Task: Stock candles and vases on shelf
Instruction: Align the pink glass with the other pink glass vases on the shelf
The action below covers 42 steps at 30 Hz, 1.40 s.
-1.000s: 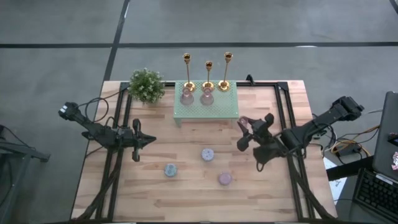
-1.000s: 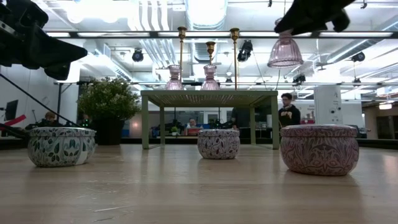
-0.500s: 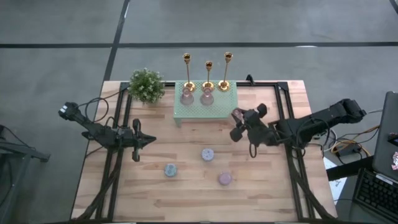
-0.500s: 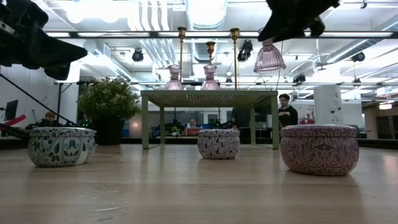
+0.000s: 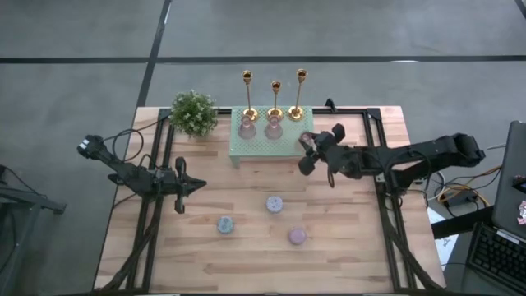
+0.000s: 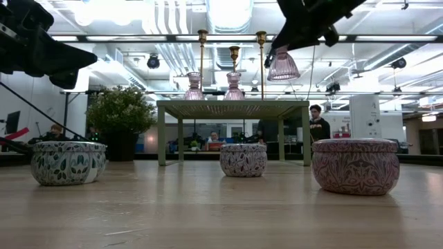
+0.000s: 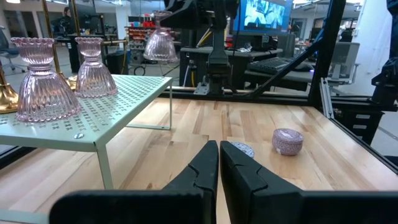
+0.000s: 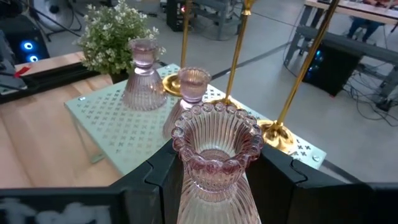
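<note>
Three tall brass candlesticks (image 5: 275,99) stand in a row along the back edge of the mint-green shelf. A leafy potted plant (image 5: 194,113) sits just left of the candlesticks, near the table's back corner. Off past the candlesticks, far across the room, a person (image 6: 318,123) in dark clothes stands among benches and monitors.

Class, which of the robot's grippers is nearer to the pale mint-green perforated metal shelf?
The right gripper, holding a ribbed pink glass vase, hovers at the shelf's right end. The left gripper sits well off, toward the table's left.
</note>
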### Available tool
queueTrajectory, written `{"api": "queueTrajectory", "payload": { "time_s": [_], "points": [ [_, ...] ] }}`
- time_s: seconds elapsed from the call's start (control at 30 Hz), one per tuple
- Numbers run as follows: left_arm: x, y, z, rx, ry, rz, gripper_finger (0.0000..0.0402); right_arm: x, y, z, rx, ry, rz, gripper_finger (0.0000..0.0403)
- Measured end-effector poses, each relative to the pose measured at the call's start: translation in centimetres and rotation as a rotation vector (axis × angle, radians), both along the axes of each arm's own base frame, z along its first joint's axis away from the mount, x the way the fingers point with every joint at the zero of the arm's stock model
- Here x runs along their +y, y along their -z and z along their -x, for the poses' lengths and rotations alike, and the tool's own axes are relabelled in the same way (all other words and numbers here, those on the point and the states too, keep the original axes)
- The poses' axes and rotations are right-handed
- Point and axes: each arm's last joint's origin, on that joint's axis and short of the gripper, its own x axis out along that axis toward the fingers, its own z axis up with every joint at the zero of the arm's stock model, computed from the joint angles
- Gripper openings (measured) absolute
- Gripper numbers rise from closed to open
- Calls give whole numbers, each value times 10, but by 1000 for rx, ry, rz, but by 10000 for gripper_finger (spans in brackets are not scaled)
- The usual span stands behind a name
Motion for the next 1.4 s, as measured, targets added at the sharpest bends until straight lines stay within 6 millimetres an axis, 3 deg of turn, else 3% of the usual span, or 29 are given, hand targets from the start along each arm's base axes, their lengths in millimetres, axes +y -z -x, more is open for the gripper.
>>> {"api": "queueTrajectory", "payload": {
  "time_s": [0.83, 1.17, 1.4],
  "points": [
    [0, 0, 0, 0, 0, 0, 21, -62, 13, 1, -64, -49, -52, 143],
    [0, 0, 0, 0, 0, 0, 21, -77, 16, 1, -82, -62, -77, 143],
    [0, 0, 0, 0, 0, 0, 21, -88, 31, -8, -40, -37, -94, 143]
  ]
}}
